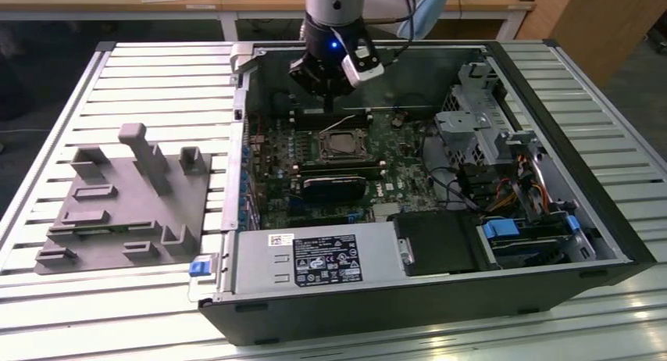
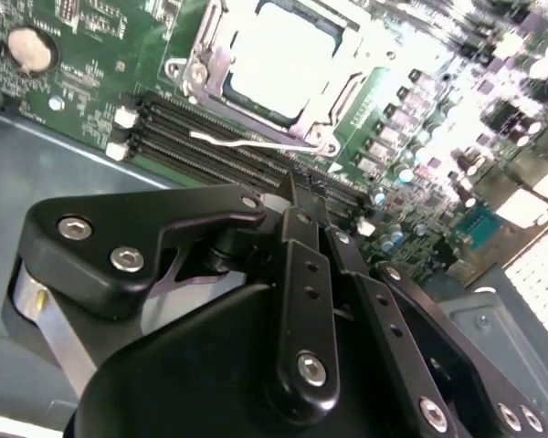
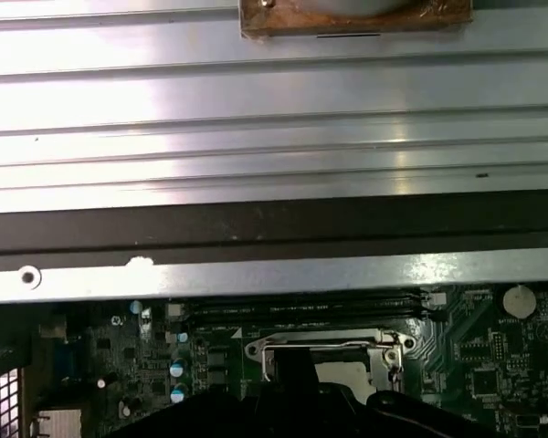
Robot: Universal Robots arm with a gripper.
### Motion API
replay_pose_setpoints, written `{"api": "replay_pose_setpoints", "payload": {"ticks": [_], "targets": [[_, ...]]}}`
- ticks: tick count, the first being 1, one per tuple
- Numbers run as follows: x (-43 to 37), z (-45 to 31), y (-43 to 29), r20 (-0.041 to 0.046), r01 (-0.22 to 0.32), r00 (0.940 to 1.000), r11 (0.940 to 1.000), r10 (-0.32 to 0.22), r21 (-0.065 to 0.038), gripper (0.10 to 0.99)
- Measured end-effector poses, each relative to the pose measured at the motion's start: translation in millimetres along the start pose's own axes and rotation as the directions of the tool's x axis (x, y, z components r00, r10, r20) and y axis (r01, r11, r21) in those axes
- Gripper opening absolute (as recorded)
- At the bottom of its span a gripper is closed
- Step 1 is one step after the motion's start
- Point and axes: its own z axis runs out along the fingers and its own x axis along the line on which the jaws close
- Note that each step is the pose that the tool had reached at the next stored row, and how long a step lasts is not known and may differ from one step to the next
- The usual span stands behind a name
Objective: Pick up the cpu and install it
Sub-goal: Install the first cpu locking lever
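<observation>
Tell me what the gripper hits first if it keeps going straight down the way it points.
Probably the memory slots on the motherboard, just beside the socket where the cpu sits. In the second wrist view the gripper aims at that strip rather than the socket, though depth is hard to judge.

A slatted metal table carries an open computer case beside a grey holder block.

Silver-grey arm up top, turning black lower down, a blue light glowing on its front. A white block with a dark square face sits on the exterior view's right. In the second wrist view the gripper is matte black, with angular linkage bars and silver screw heads.
</observation>
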Motion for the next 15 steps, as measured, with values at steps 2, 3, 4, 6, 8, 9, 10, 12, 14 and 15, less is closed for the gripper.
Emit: {"api": "replay_pose_setpoints", "payload": {"ticks": [2, 3, 4, 6, 8, 9, 10, 12, 14, 15], "targets": [[-0.3, 1.6, -0.5, -0.0006, 0.000, 1.0000, 1.0000, 0.000, -0.008, 0.106], [-0.4, 2.5, -0.7, -0.0008, 0.000, 1.0000, 1.0000, 0.000, -0.007, 0.106], [-0.5, 3.7, -0.8, -0.0009, 0.000, 1.0000, 1.0000, 0.000, -0.007, 0.106], [-1.6, 5.5, -0.9, -0.0009, 0.000, 1.0000, 1.0000, 0.000, -0.007, 0.106], [-3.7, 6.3, -0.8, -0.0010, 0.000, 1.0000, 1.0000, 0.000, -0.007, 0.106], [-4.9, 6.7, -0.8, -0.0010, 0.000, 1.0000, 1.0000, 0.000, -0.007, 0.106], [-6.2, 7.1, -0.7, -0.0009, 0.000, 1.0000, 1.0000, 0.000, -0.007, 0.106], [-8.4, 7.9, -0.7, -0.0009, 0.000, 1.0000, 1.0000, 0.000, -0.007, 0.106], [-10.1, 8.8, -0.6, -0.0009, 0.000, 1.0000, 1.0000, 0.000, -0.007, 0.106], [-10.7, 9.2, -0.6, -0.0009, 0.000, 1.0000, 1.0000, 0.000, -0.007, 0.106]]}}
